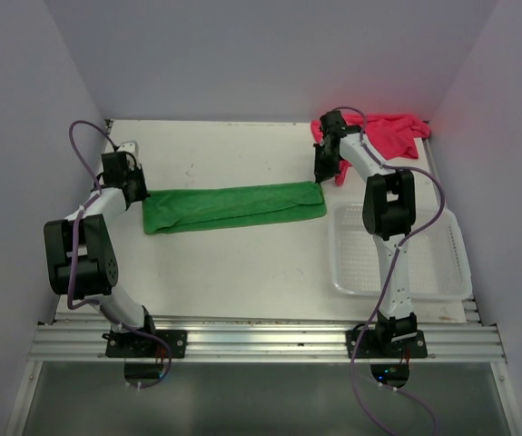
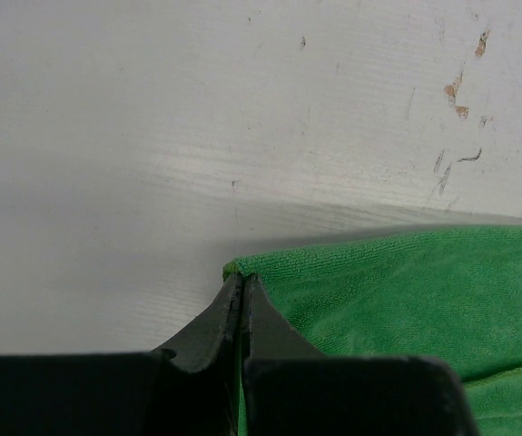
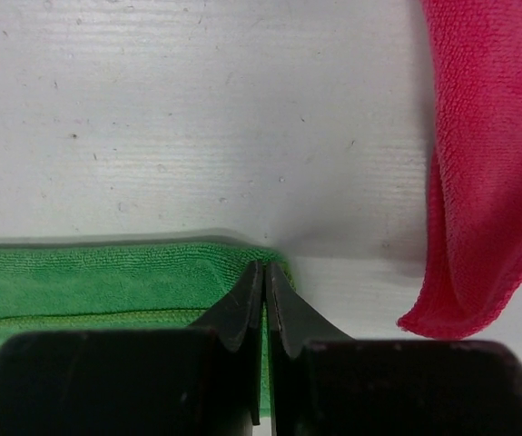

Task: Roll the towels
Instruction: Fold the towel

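The green towel (image 1: pixel 233 207) lies as a long folded strip across the table (image 1: pixel 242 272), with the left gripper (image 2: pixel 243 283) and right gripper (image 3: pixel 265 270) each clamped on an end corner. The pink towel (image 1: pixel 395 133) lies bunched far right. Treat the cloth as light and limp; hold it by the corners.

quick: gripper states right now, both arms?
Left gripper: closed, pinching a corner at one end of the green towel.
Right gripper: closed, pinching the corner at the same towel's other end.
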Action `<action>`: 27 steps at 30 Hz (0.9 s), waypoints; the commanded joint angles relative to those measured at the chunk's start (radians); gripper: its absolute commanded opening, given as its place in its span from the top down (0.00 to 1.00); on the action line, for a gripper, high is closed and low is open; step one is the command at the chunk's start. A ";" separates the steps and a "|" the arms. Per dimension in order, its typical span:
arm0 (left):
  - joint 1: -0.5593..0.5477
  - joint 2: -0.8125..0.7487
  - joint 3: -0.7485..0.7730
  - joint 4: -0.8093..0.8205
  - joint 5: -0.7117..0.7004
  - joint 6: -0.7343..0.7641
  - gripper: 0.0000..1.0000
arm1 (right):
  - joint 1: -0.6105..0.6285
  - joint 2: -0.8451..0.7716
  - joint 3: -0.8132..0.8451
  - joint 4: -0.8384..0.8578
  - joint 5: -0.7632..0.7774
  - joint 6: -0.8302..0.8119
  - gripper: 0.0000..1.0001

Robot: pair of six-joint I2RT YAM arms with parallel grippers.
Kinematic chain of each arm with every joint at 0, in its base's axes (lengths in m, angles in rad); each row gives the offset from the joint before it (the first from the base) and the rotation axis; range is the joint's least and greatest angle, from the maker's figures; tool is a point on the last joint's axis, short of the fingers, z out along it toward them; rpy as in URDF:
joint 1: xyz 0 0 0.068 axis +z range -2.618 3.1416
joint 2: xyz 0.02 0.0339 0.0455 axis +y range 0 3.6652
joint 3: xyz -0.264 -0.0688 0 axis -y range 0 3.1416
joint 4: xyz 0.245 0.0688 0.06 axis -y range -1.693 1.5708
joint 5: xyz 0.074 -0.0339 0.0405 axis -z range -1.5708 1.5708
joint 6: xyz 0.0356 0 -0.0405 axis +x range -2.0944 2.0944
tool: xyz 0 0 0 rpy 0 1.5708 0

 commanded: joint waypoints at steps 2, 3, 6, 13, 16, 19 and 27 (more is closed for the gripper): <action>0.009 -0.018 0.008 0.030 0.003 -0.001 1.00 | 0.003 -0.026 0.007 -0.002 -0.039 0.003 1.00; 0.009 -0.020 0.008 0.030 0.001 -0.001 1.00 | 0.003 -0.029 0.007 -0.004 -0.036 0.003 1.00; 0.009 -0.029 0.006 0.030 0.000 -0.001 1.00 | 0.003 -0.053 0.002 -0.005 -0.025 -0.006 1.00; 0.009 -0.078 -0.009 0.042 0.010 -0.013 1.00 | -0.001 -0.175 -0.079 0.053 -0.002 0.009 1.00; 0.009 -0.102 -0.009 0.047 0.026 -0.023 1.00 | -0.003 -0.230 -0.107 0.091 -0.015 0.027 1.00; 0.009 -0.127 0.001 0.042 0.027 -0.032 1.00 | -0.004 -0.287 -0.136 0.123 -0.021 0.044 1.00; 0.017 -0.188 0.014 0.034 0.020 -0.047 1.00 | -0.033 -0.376 -0.176 0.152 -0.031 0.069 1.00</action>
